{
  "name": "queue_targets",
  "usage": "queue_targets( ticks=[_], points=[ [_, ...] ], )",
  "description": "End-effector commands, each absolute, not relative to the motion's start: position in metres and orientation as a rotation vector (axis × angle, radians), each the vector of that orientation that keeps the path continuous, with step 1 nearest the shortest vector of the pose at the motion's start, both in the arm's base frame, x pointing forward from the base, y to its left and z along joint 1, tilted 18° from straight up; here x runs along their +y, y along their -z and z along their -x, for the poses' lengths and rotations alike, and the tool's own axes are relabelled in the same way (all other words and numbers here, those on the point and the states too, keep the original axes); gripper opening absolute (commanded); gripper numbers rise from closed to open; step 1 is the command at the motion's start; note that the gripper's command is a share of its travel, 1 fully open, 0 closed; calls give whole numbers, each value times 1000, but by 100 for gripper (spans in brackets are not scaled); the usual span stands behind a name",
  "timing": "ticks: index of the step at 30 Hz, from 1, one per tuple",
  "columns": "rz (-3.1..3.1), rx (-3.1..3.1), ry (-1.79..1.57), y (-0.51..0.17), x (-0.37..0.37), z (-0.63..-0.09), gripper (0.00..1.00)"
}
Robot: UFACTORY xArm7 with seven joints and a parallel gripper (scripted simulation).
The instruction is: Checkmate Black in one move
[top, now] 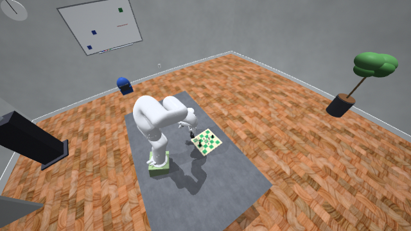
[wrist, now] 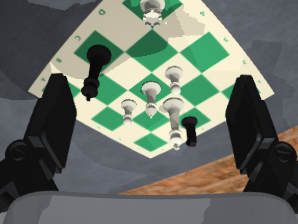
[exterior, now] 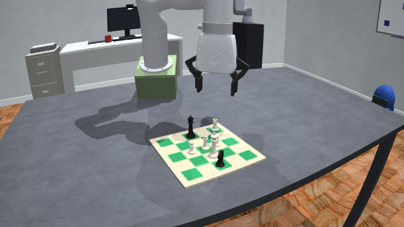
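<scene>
A small green and cream chessboard [exterior: 247, 154] [wrist: 212, 52] [top: 216, 147] lies on the grey table [exterior: 79, 164]. A white rook [exterior: 214, 124] [wrist: 153, 6] stands upright on a far corner square. A black king [exterior: 190, 127] [wrist: 96, 66] stands on the same far row, to the left of the rook in the exterior view. Several white pieces cluster mid-board, among them a tall one [exterior: 214, 145] [wrist: 174, 119] and a pawn [exterior: 191, 147]. A black knight [exterior: 219, 158] [wrist: 190, 129] stands near the front. My gripper [exterior: 216, 85] [wrist: 151, 92] [top: 191, 132] is open and empty, well above the board's far side.
The arm's green base block [exterior: 155, 83] stands behind the board. A desk with a monitor [exterior: 124, 19], a filing cabinet [exterior: 44, 72] and a black cabinet [exterior: 250, 44] stand beyond the table. A blue bin [exterior: 383, 96] and a potted plant [top: 343, 102] stand on the floor.
</scene>
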State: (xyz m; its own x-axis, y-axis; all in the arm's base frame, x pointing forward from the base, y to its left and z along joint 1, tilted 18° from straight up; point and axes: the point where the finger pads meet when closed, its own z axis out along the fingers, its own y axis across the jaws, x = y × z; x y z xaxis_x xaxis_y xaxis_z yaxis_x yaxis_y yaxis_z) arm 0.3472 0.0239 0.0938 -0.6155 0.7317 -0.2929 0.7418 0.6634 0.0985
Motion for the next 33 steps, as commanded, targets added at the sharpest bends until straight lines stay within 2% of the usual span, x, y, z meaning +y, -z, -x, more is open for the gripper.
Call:
queue_targets(
  ticks=[1,17,33],
  points=[
    [-1172,2571,43,-103,26,-346,100],
    [-1172,2571,43,-159,35,-330,100],
    [-1172,2571,43,-163,36,-329,100]
  ],
)
